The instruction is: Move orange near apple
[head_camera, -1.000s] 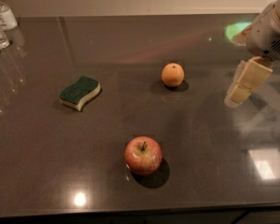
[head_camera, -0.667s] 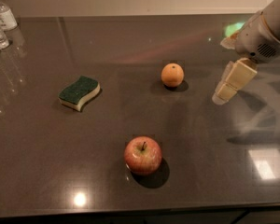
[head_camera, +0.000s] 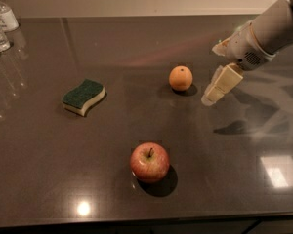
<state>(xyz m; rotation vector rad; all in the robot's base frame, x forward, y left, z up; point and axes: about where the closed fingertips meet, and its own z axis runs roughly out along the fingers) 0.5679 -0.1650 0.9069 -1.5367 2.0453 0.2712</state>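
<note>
The orange (head_camera: 180,78) is a small round fruit on the dark countertop, right of centre. The red apple (head_camera: 150,162) with yellowish patches and a short stem sits nearer the front, below and slightly left of the orange. My gripper (head_camera: 216,87) hangs from the arm coming in from the upper right. It is just right of the orange, a small gap apart, raised above the counter, and holds nothing.
A green and yellow sponge (head_camera: 83,97) lies at the left of the dark countertop (head_camera: 234,179). Plastic water bottles (head_camera: 0,21) stand at the far left back corner. The counter's front edge runs along the bottom.
My gripper has moved left and lower, from the right edge to just beside the orange. The orange, apple and sponge have not moved.
</note>
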